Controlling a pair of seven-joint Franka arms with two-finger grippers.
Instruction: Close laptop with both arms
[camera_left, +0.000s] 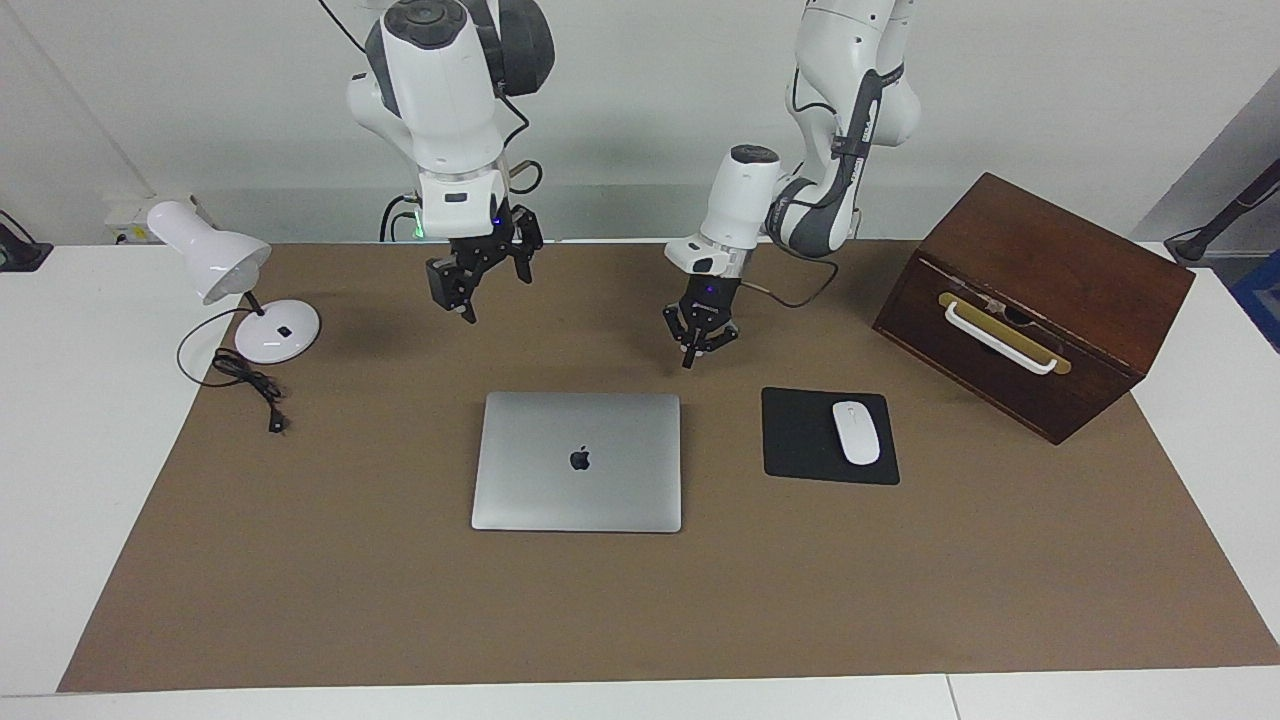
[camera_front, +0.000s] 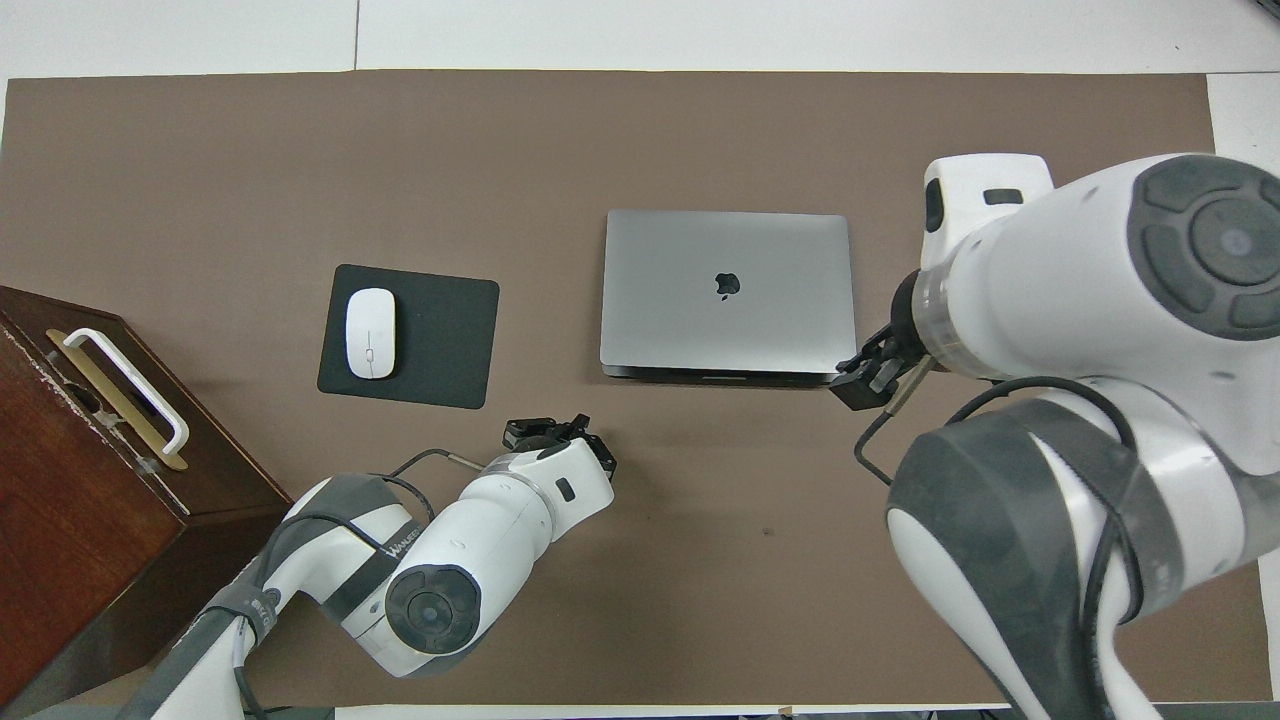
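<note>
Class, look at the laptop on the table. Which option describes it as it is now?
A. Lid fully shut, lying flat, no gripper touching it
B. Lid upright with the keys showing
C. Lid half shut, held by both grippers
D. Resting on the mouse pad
A: the laptop lies flat with its logo lid shut, and the left gripper and right gripper are raised clear of it.

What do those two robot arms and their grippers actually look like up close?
Both arms are glossy white with dark grey joint bands and round grey end caps, and thin black cables run along them. The left gripper and right gripper are black.
</note>
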